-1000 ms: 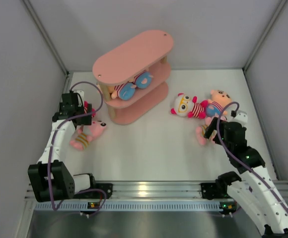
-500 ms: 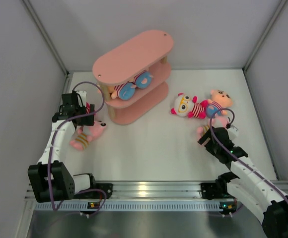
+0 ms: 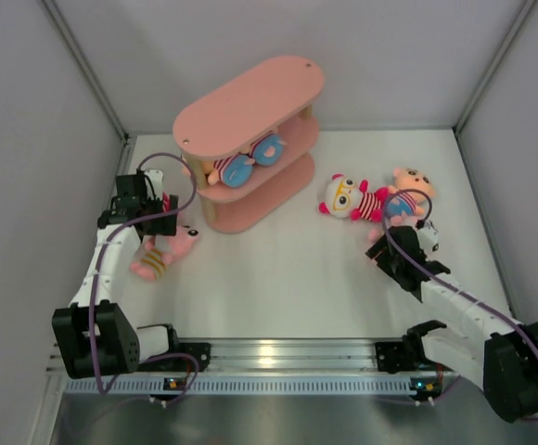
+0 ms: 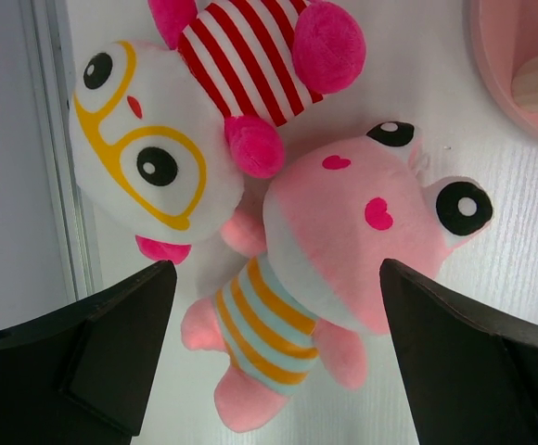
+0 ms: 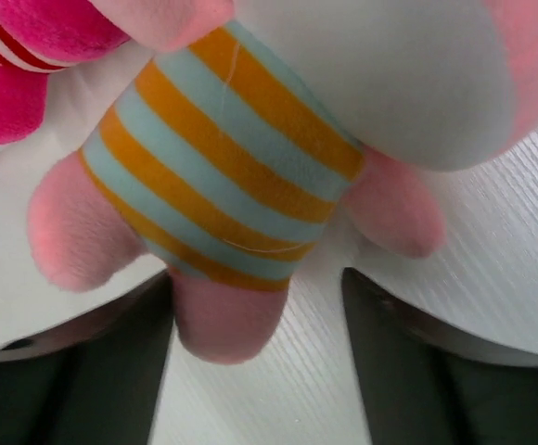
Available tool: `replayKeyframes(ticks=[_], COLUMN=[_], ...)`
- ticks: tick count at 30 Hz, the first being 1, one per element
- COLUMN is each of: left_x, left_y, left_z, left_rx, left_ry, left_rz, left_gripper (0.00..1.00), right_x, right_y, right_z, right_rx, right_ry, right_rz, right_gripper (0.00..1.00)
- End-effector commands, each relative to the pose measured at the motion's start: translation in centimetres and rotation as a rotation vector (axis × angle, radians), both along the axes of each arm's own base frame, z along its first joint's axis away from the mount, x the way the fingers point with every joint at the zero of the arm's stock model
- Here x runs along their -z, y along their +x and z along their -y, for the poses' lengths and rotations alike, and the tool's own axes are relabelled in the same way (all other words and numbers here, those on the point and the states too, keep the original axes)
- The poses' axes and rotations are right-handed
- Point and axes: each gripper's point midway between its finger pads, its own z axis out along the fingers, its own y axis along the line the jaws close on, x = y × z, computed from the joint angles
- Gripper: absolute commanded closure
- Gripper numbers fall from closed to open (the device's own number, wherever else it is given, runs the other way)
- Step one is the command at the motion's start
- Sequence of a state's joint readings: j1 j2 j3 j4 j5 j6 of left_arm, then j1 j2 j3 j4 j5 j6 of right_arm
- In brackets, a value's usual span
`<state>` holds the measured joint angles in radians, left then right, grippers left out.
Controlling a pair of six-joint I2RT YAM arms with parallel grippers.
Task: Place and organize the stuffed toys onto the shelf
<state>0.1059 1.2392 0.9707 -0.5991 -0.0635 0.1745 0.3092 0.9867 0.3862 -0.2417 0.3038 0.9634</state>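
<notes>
The pink shelf (image 3: 249,104) stands at the back, with two blue-footed stuffed toys (image 3: 246,164) on its middle board. My left gripper (image 4: 278,362) hangs open above a pink toy with an orange-and-blue striped body (image 4: 343,232) and a white toy with yellow glasses (image 4: 153,139); from above, this gripper (image 3: 156,221) covers part of both. My right gripper (image 5: 255,371) is low on the table, jaws apart, with the leg of another striped pink toy (image 5: 227,199) between its fingers (image 5: 74,371). A white toy (image 3: 348,197) and a pink-headed toy (image 3: 410,184) lie just beyond it.
Grey walls close in the white table (image 3: 278,269) on the left, back and right. A metal rail (image 3: 278,357) with both arm bases runs along the near edge. The shelf's lower board (image 4: 519,74) shows at the top right of the left wrist view.
The right arm has come down and drawn nearer over the striped pink toy, and its jaws have narrowed around the toy's leg. The left arm has barely moved.
</notes>
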Motion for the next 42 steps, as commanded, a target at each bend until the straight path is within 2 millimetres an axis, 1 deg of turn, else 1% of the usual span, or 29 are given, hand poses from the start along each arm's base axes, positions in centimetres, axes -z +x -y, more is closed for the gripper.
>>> replayKeyframes(ticks=[1,3,4,6,9,10,12,13,15,16,17,18,19,20,21,23,24,25,26,27,28,29,31,34,36,37,40,41,42], left_x=[-0.1,-0.1,-0.1,0.0,-0.2,-0.4,-0.9,-1.4,-3.1,-3.9,-4.5,-6.6,-7.8,-8.5,-11.6,-15.7,-17.0,-18.5,-21.4,-22.2,-23.1,-24.9,-25.6,-26.2,-25.8,-25.6,-25.4,-25.4,-25.5], left_y=[0.1,0.0,0.0,-0.1,-0.1,0.0,0.1,0.0,0.4,0.2,0.2,0.7,0.9,0.4,0.8,0.7,0.6,0.4,0.5,-0.3,-0.6,-1.5,-2.2,-2.9,-3.1,-3.8,-5.0,-5.3,-5.7], left_z=[0.3,0.2,0.3,0.3,-0.1,-0.3,-0.9,-1.6,-2.5,-2.9,-2.8,-2.7,-2.1,-1.7,-1.4,-0.2,0.3,1.1,3.2,4.6,6.0,9.4,12.0,14.9,17.0,18.8,21.4,21.8,22.1], left_rx=[0.018,0.018,0.02,0.022,0.016,0.013,-0.001,-0.021,-0.043,-0.052,-0.047,-0.038,-0.004,0.015,0.036,0.088,0.113,0.157,0.255,0.326,0.425,0.595,0.747,0.902,0.965,1.029,1.118,1.134,1.147], left_ry=[-0.009,-0.006,-0.005,-0.004,0.012,0.026,0.053,0.093,0.137,0.161,0.16,0.16,0.141,0.127,0.126,0.094,0.077,0.061,0.008,-0.033,-0.046,-0.147,-0.217,-0.279,-0.269,-0.28,-0.333,-0.349,-0.364], left_rz=[0.008,0.003,0.004,-0.001,-0.005,-0.004,0.0,0.0,0.028,0.033,0.036,0.077,0.099,0.088,0.152,0.223,0.245,0.277,0.354,0.358,0.378,0.429,0.452,0.47,0.448,0.438,0.414,0.411,0.411], left_gripper=[0.02,0.02,0.02,0.02,0.02,0.02,0.02,0.02,0.02,0.02,0.02,0.02,0.02,0.03,0.03,0.04,0.04,0.04,0.05,0.05,0.05,0.05,0.03,0.01,0.01,0.01,0.01,0.01,0.01], right_x=[-3.0,-2.7,-2.8,-3.1,-6.7,-10.1,-14.8,-19.3,-23.1,-27.7,-27.8,-29.0,-32.3,-32.2,-34.6,-35.0,-35.5,-36.7,-36.7,-36.5,-36.6,-36.5,-36.2,-35.1,-34.4,-33.5,-33.4,-32.4,-33.0], right_y=[3.5,3.7,3.8,3.4,3.7,4.7,5.3,6.0,6.6,6.9,7.2,7.3,7.3,7.7,7.6,7.5,7.3,6.1,5.7,4.8,2.9,2.0,-1.0,-3.4,-3.6,-4.1,-4.3,-4.2,-4.2], right_z=[-0.7,-0.3,-0.1,0.4,1.7,1.8,1.8,0.8,0.1,-0.8,-1.3,-1.7,-2.7,-3.3,-4.2,-6.5,-7.5,-9.9,-11.2,-12.4,-15.1,-16.4,-19.4,-21.7,-22.5,-23.4,-24.5,-25.1,-25.4], right_rx=[0.013,0.015,0.017,-0.003,-0.041,-0.048,-0.153,-0.219,-0.355,-0.406,-0.484,-0.519,-0.558,-0.615,-0.651,-0.762,-0.822,-0.929,-1.008,-1.075,-1.193,-1.275,-1.433,-1.571,-1.607,-1.646,-1.657,-1.679,-1.673], right_ry=[0.028,-0.009,-0.022,-0.067,-0.175,-0.2,-0.3,-0.301,-0.402,-0.406,-0.463,-0.483,-0.491,-0.526,-0.524,-0.527,-0.546,-0.524,-0.557,-0.565,-0.548,-0.566,-0.523,-0.549,-0.594,-0.612,-0.664,-0.676,-0.681], right_rz=[0.114,0.098,0.102,0.099,0.156,0.227,0.313,0.393,0.429,0.508,0.469,0.479,0.544,0.524,0.579,0.586,0.605,0.658,0.675,0.68,0.72,0.746,0.792,0.796,0.774,0.747,0.716,0.672,0.681], right_gripper=[0.4,0.57,0.79,0.98,1.0,1.0,1.0,1.0,1.0,1.0,1.0,1.0,1.0,1.0,1.0,1.0,1.0,1.0,1.0,1.0,1.0,1.0,1.0,1.0,1.0,1.0,1.0,1.0,1.0])
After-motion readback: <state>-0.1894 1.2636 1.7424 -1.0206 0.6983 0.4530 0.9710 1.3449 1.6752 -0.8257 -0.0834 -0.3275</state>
